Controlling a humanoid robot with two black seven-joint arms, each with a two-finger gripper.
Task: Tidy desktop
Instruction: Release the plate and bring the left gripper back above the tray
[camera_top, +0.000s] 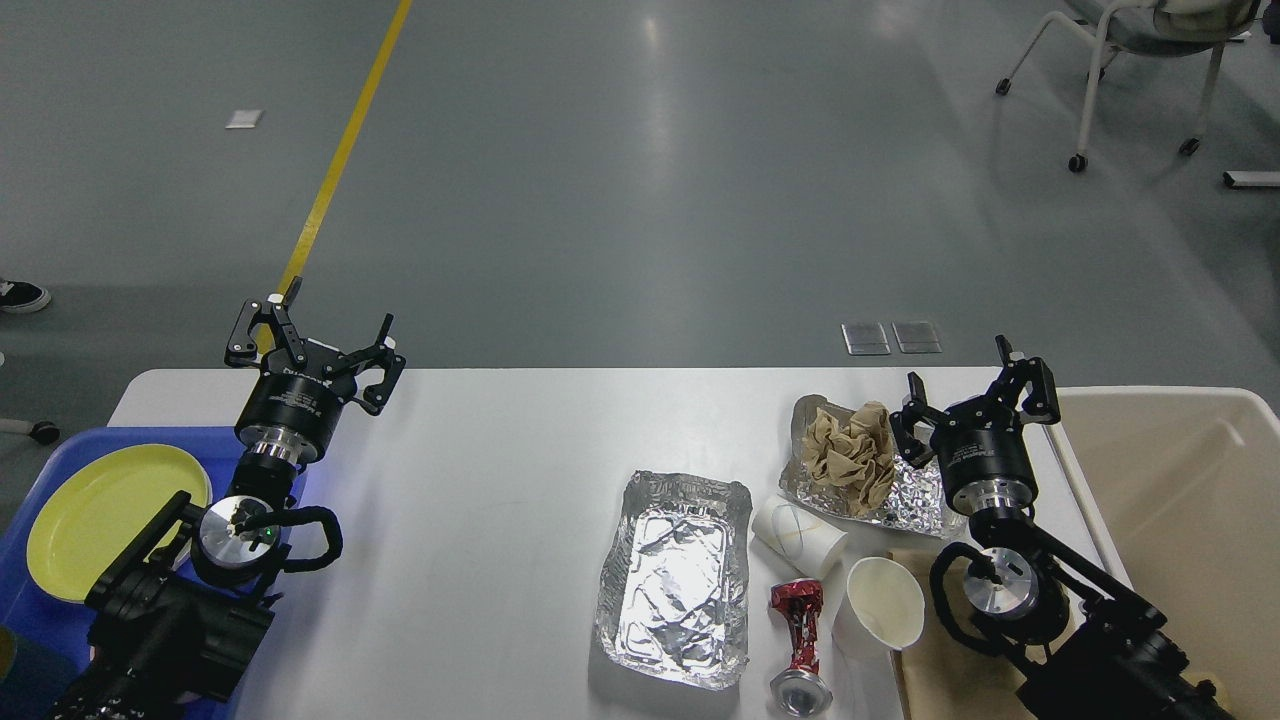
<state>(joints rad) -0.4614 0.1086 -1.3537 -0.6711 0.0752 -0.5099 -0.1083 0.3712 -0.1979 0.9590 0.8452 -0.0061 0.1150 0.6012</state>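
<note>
The white desktop (480, 480) carries litter on its right half: a flattened foil tray (676, 580), a crumpled brown paper ball (850, 455) on a foil sheet (910, 500), two white paper cups (800, 535) (885, 600), one lying on its side and one standing upright, and a crushed red can (800, 645). My left gripper (312, 345) is open and empty above the desktop's far left edge. My right gripper (975, 395) is open and empty just right of the paper ball.
A blue tray (25, 620) at the left holds a yellow-green plate (100, 515). A cream bin (1170, 480) stands at the right edge. A brown sheet (950, 670) lies under my right arm. An office chair (1130, 60) stands on the floor beyond.
</note>
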